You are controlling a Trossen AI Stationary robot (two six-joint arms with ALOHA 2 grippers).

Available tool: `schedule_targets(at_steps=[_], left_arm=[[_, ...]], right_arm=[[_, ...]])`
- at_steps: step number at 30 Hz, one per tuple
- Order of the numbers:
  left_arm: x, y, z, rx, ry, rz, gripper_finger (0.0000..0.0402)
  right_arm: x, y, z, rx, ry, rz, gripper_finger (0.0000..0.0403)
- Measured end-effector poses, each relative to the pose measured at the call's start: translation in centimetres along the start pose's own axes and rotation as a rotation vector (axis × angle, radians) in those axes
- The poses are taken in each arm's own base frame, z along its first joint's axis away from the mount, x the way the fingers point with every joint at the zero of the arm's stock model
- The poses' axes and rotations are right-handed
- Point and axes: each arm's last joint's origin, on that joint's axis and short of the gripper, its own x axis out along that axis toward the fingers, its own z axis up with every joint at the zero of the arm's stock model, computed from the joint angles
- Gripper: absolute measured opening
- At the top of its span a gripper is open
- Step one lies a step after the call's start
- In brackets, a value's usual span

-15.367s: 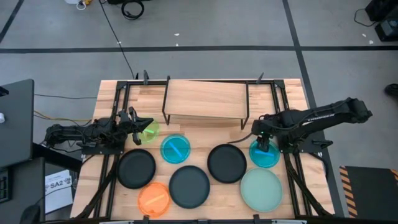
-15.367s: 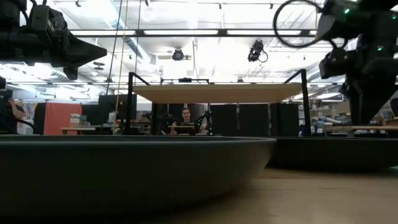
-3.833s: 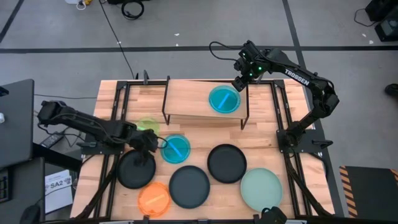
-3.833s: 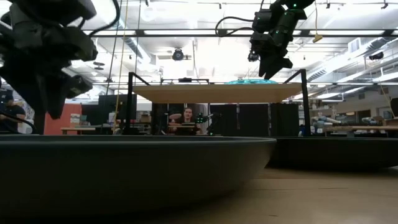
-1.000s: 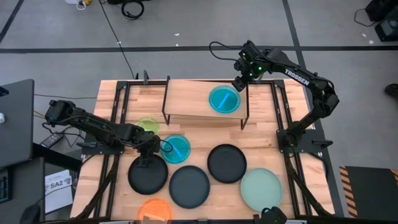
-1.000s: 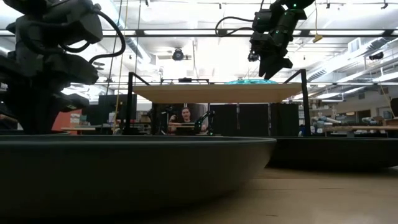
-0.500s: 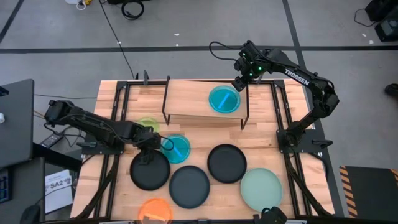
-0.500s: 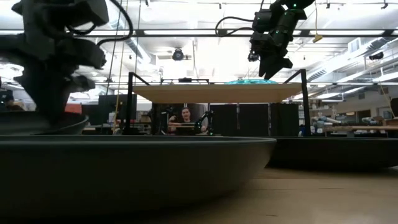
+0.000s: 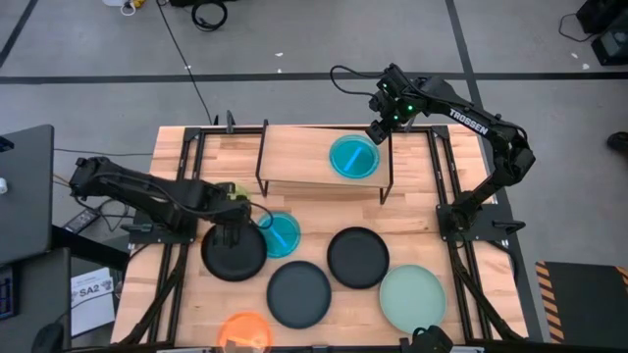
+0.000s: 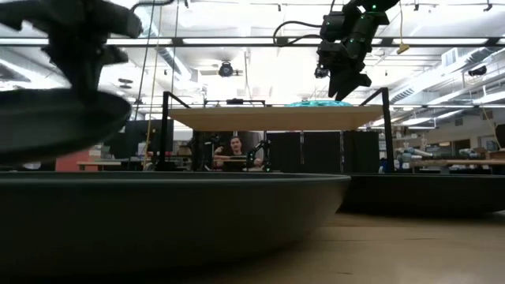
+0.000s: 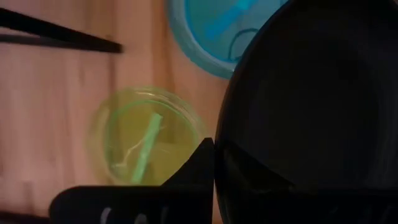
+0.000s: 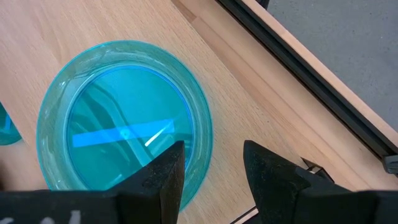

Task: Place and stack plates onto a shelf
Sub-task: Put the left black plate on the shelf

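Carried black plate (image 9: pixel 235 252): a large matte black plate is gripped at its rim by the left pincer (image 9: pixel 233 225). Since a second ago it has been shifted from the counter's 8 o'clock area toward the centre, and in the low view it is now seen raised clear of the counter, where half a second ago it sat lower.
Meaning for the task: the plate is judged to be lifted and in transit toward the shelf (image 9: pixel 294 157), which lies at its 1 o'clock and has its left half bare.
Left pincer: closed on the black plate's rim, as shown in the left wrist view, with the lime green plate (image 9: pixel 235 196) just at its 12 o'clock and the blue plate on the counter (image 9: pixel 280 233) touching or overlapped at the carried plate's 2 o'clock.
Blue plate on the shelf (image 9: pixel 353 156): laid flat on the shelf's right half, unchanged over the last seconds.
Right pincer (image 9: pixel 381 132): held just at that plate's 1 o'clock, unmoved, with fingers narrowly parted and nothing between them.
Remaining plates: two black plates (image 9: pixel 298 292) (image 9: pixel 358 257), a mint plate (image 9: pixel 412 298) and an orange plate (image 9: pixel 243 328) are left on the counter (image 9: pixel 461 157); the orange one is now nearer the 6 o'clock edge than before.
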Motion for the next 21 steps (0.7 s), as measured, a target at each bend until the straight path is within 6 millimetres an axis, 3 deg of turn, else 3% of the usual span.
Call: schedule_targets(at_steps=[12, 21], left_arm=[[-6.8, 2.2, 2.6, -0.095, -0.203, 0.065, 0.0016], [-8.0, 5.8, 4.4, -0.259, -0.364, 0.134, 0.0017]], right_arm=[[0.0, 0.0, 0.0, 0.000, 0.000, 0.000, 0.0170], [0.0, 0.0, 0.0, 0.000, 0.000, 0.000, 0.0170]])
